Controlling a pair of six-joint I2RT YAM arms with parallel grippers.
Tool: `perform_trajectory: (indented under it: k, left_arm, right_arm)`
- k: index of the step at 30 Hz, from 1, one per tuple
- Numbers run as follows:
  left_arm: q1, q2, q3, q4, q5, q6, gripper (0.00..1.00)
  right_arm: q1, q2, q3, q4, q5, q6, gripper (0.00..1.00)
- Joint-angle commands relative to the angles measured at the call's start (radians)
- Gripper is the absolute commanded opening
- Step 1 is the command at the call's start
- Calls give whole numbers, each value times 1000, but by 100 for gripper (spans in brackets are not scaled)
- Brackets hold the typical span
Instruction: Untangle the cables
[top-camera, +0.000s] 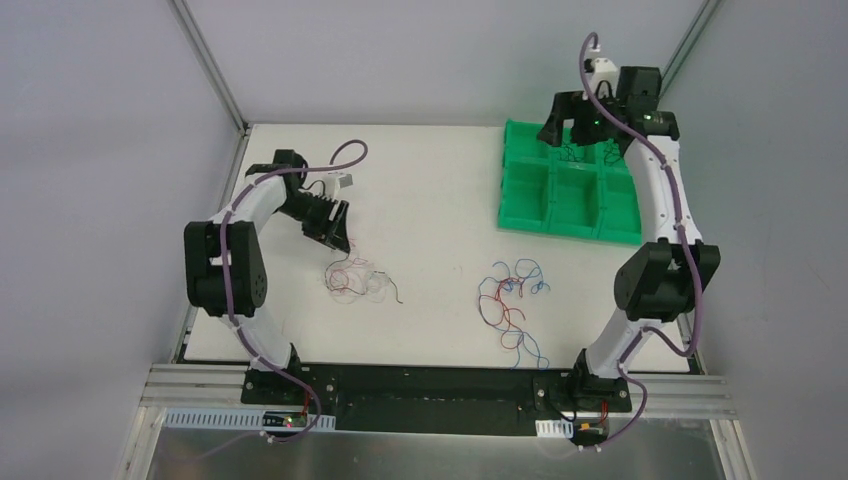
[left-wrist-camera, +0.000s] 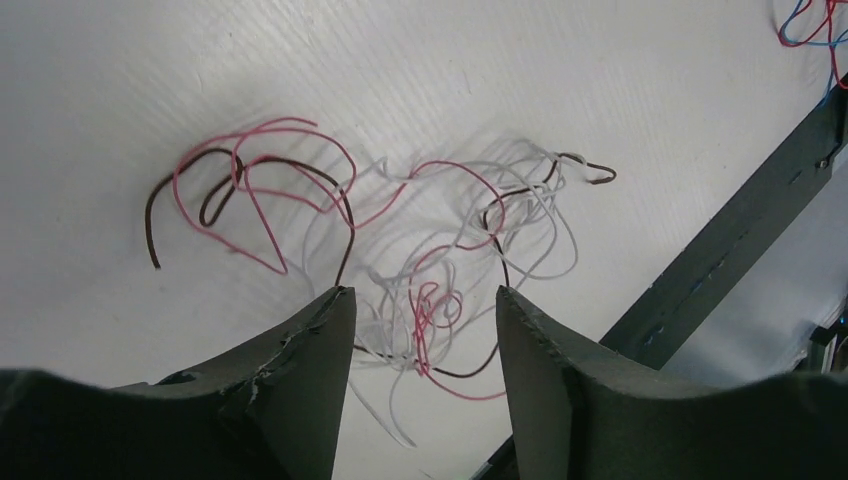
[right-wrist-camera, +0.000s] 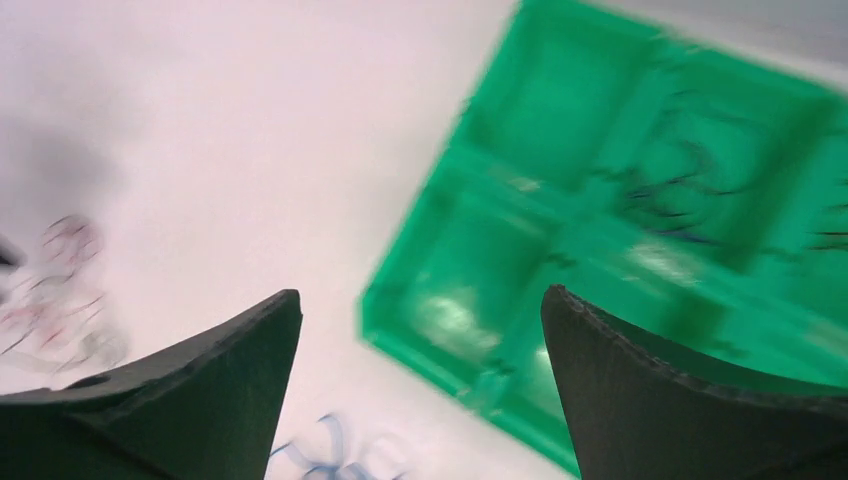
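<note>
Two loose heaps of cables on the bench (top-camera: 430, 190), well apart. Larger heap, red and blue (top-camera: 510, 300), sprawled right of the middle and toward the near edge. Smaller heap, red, whitish and dark (top-camera: 355, 280), left of the middle, just under the left fingers (left-wrist-camera: 325, 345). Seemingly a few dark strands also in a far compartment of the green tray (top-camera: 560, 225) at the far right corner, too blurred in the wrist view to count.

Likely near weightless, soft and springy. Bound to curl back, cling together and drag a whole heap along on any lift. Hair-thin against the fingers, so easy to miss or lose when lying flat on the bench. Probably best taken at a raised loop, or at a free end such as the dark tip (left-wrist-camera: 150, 240) lying out to one side, clear of the knot (left-wrist-camera: 425, 315). Then best drawn outward and low.

Partly open, the left fingers, straddling the knot with nothing visibly pinched. Over the tray, right fingers (right-wrist-camera: 255, 355) spread wide and empty.

Bench white, flat, matt and finely ribbed, so probably little help in pinning a strand. Plenty of bare surface between the heaps and toward the far left corner for laying strands out. Pale walls on the left, far and right sides.
</note>
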Motion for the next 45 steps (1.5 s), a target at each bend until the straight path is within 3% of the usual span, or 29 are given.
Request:
perform_trajectory:
  k: [1,5,9,15,23,32,35,39,40,44,45]
  left_arm:
    - [-9,94,74,-17,-15,-28,50]
    - [-17,119,84,-7,-20,-74,42]
    - [-18,-43,30,-7,43,-14,56]
    - [-88,-211,-28,-7,126,43,66]
    - [-226,-247,-56,-7,120,79,70]
    - [-287,-260,-28,27,157,87,73]
    - [-331,-290,-71,131,176,59,77]
    - [-419,-317,-152,316,128,6,78]
    - [-438,-312,-154,345,120,-10,78]
    - [-520,-272,-145,426,106,-63,78]
    - [-537,-266,-147,449,107,-68,79]
  right_arm:
    - [145,-100,-168,-64,-183,169,90]
    - [268,-173,-395,-8,-222,219,84]
    - [321,-231,-538,-109,-192,135,77]
    - [317,-337,-765,-158,18,-71,77]
    - [268,-302,-800,-89,115,-142,73]
    - [242,-217,-868,-57,175,-141,46]
    - [242,-211,-896,-48,200,-131,46]
    - [244,-183,-942,-9,262,-127,52]
    - [245,-184,-953,11,272,-128,45]
    - [256,-176,-919,-16,245,-140,0]
    - [255,-187,-896,-40,209,-139,0]
